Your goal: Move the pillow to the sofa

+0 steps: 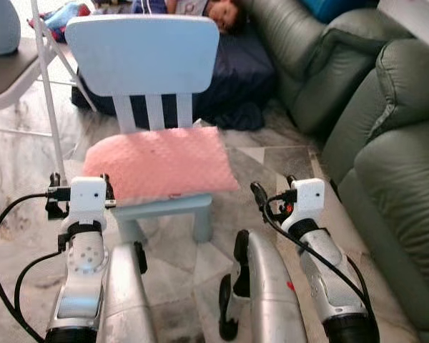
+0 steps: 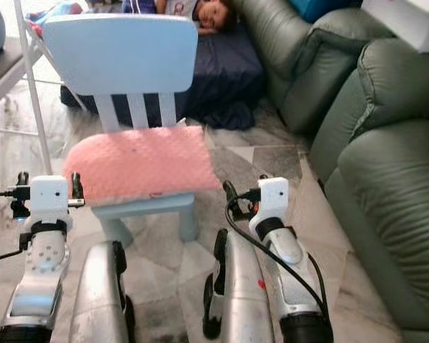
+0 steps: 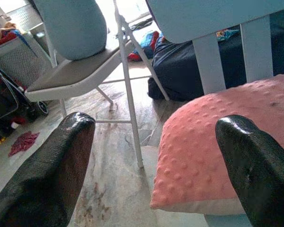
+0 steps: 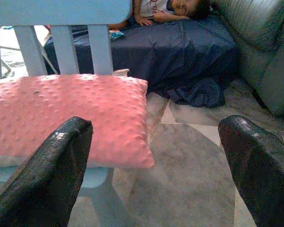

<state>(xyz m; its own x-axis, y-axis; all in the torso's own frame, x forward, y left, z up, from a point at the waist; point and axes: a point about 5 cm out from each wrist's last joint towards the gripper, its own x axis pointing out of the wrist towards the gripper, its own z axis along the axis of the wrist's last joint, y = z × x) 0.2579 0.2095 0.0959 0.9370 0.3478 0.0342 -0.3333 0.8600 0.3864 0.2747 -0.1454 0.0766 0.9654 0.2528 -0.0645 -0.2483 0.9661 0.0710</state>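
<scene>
No brand, label or writing can be read on anything here; the pink pillow [image 1: 159, 161] lies flat on the seat of a small light-blue chair [image 1: 143, 53], its dimpled face up and its long axis running across the seat from the left edge to the right edge; it covers nearly the whole seat, its back edge sits against the chair's three back slats, and its front right corner overhangs the seat's front right corner; a pale seam shows along its front edge.

The left gripper [image 3: 151, 165] is held low before the seat's front left corner, its two black fingers [image 3: 47, 175] spread wide apart with nothing between them; it is apart from the pillow, whose left corner lies just ahead of it; the right gripper [image 4: 156, 165] is held near the seat's front right corner, its fingers [image 4: 42, 175] likewise spread wide and empty, not touching the pillow.

The green leather sofa [image 1: 386, 143] stands to the right of the chair, well apart from the pillow; a person [image 1: 225, 13] lies on dark blue bedding [image 1: 239, 71] on the floor behind the chair, beside the sofa's far end; a white folding chair [image 3: 85, 75] with a pale blue cushion [image 3: 73, 26] on its seat stands to the left; the floor [image 1: 272, 161] is grey marbled tile.
</scene>
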